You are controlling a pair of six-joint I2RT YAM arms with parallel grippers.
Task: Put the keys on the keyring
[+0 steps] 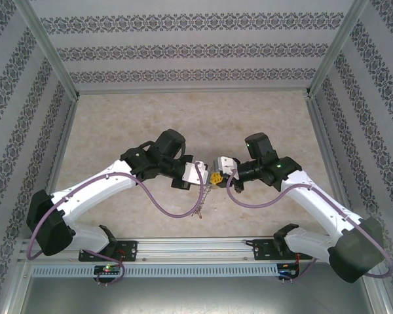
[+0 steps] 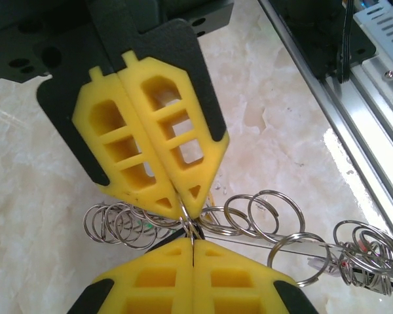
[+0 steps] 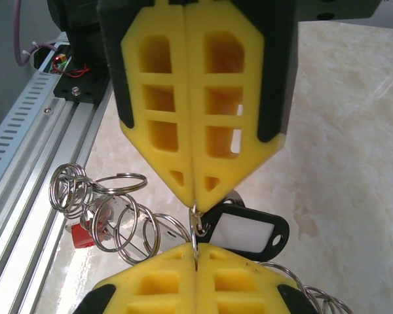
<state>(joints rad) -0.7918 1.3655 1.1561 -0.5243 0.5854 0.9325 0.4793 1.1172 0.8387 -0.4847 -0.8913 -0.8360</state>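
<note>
Left fingers (image 2: 187, 210) and right fingers (image 3: 196, 201), tip to tip, pinch the keyring (image 2: 262, 244), which should be kept taut to thread the black-tagged key (image 3: 245, 232) beside them.

Your table (image 1: 183, 118): pale, marbled top. Aluminium rail (image 1: 203, 247) lies along its near edge. Keyring (image 1: 200, 199) dangles just beyond the rail; contact with tabletop unclear.

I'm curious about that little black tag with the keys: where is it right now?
In the right wrist view, the black tag sits on the picture's right of the spot where the right gripper and left gripper meet tip to tip.
</note>
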